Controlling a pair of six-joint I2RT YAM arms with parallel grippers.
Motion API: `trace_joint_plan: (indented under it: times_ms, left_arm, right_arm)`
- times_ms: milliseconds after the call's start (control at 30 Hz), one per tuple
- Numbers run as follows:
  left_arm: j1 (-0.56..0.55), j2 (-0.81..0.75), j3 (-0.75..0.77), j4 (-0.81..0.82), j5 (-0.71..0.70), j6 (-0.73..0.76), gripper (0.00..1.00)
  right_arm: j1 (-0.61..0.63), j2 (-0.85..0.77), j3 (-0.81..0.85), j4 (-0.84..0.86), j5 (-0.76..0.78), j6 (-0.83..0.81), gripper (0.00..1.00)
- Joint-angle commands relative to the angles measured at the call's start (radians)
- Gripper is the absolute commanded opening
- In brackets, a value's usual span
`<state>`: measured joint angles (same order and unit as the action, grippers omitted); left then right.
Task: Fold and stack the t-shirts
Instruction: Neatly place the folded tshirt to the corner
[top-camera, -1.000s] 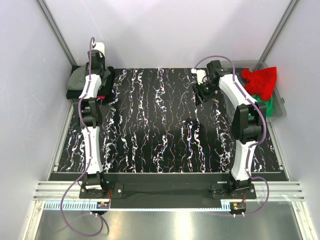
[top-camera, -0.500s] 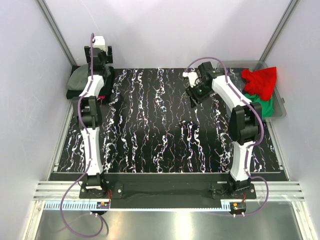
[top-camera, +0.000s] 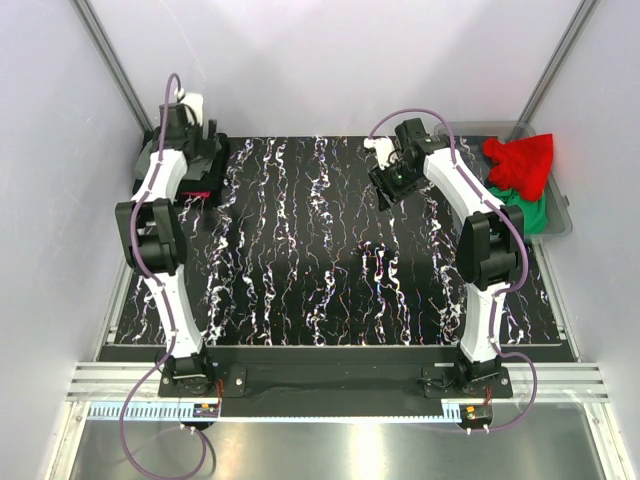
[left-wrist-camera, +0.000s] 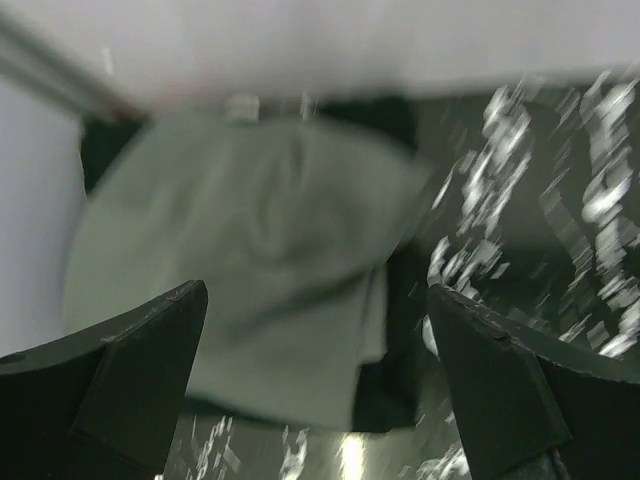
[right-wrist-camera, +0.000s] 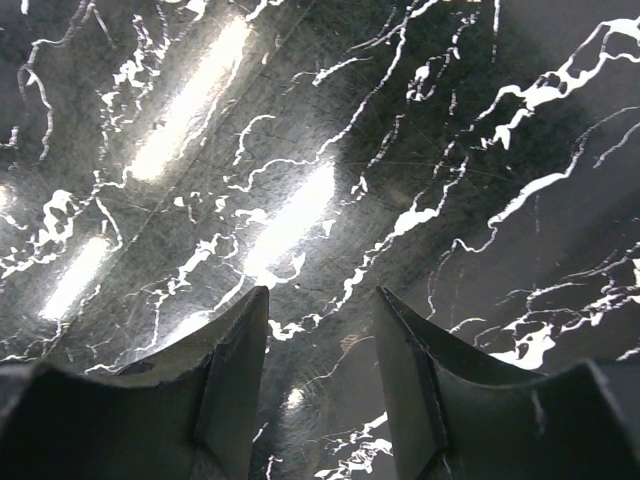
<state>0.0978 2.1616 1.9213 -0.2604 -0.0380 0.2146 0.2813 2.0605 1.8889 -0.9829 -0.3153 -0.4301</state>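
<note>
A black bench (top-camera: 330, 290) veined with white stands between white walls. At its far left corner the grey shirt (left-wrist-camera: 260, 260) lies folded on a black shirt (left-wrist-camera: 385, 395). The left gripper (left-wrist-camera: 315, 293) hangs over it, jaws released and empty; that view is blurred. The right gripper (right-wrist-camera: 322, 292), jaws apart, grasps nothing above the bench. A red shirt (top-camera: 520, 160) and a green shirt (top-camera: 532, 215) lie in the bin (top-camera: 565, 228), far right.

grey t-shirt (left-wrist-camera: 255, 265), seemingly folded, atop black one (left-wrist-camera: 385, 395); red (top-camera: 520, 160), green (top-camera: 530, 213) crumpled right.
</note>
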Motion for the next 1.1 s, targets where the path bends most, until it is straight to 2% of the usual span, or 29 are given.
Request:
trace_joint_plan:
  times_ms: [0, 200, 367, 533, 833, 1067]
  left_arm:
    - [0.043, -0.019, -0.018, -0.12, 0.064, 0.052, 0.93]
    - [0.063, 0.035, 0.06, -0.158, 0.081, 0.092, 0.81]
    - [0.066, 0.066, 0.097, -0.189, 0.102, 0.135, 0.78]
    - [0.069, 0.122, 0.197, -0.333, 0.164, 0.129, 0.74]
    - [0.068, 0.125, 0.14, -0.381, 0.118, 0.164, 0.63]
    - [0.065, 0.147, 0.159, -0.401, 0.105, 0.175, 0.6]
  right_arm:
    - [0.002, 0.004, 0.041, 0.007, -0.042, 0.017, 0.53]
    - [0.004, 0.01, 0.05, 0.006, -0.044, 0.021, 0.53]
    - [0.002, 0.004, 0.033, 0.007, -0.036, 0.013, 0.53]
    - [0.002, 0.01, 0.036, 0.009, -0.039, 0.013, 0.53]
    - [0.002, 0.046, 0.078, 0.009, -0.051, 0.017, 0.53]
    - [0.002, 0.047, 0.068, 0.009, -0.065, 0.019, 0.53]
